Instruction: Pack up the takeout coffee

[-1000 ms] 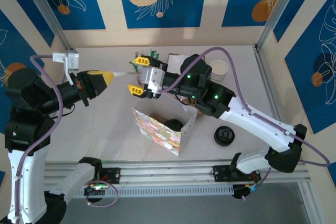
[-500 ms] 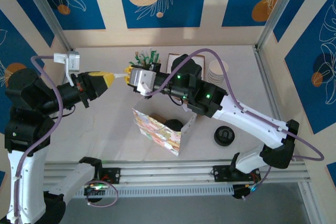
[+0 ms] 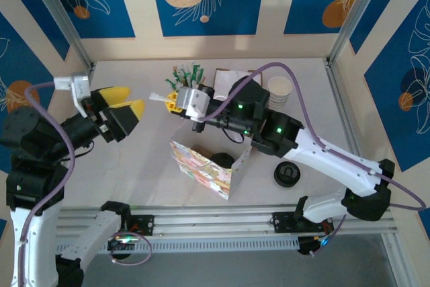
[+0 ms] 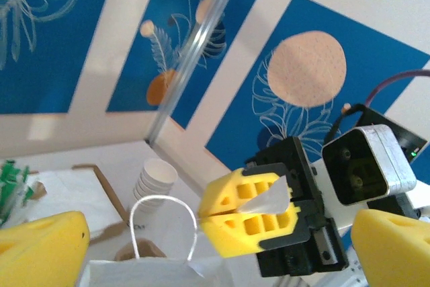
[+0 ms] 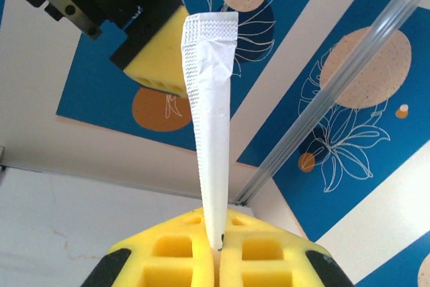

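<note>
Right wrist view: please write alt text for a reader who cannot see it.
The right gripper, with yellow foam fingers, is shut on a narrow white paper packet that points up. One yellow foam finger of the left gripper sits beside its top, before a blue and cream patterned wall.

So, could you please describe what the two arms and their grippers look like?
The left arm and right arm have black joints, white links and purple cables. The left gripper and right gripper have chunky yellow hollow-celled fingers on black mounts.
</note>
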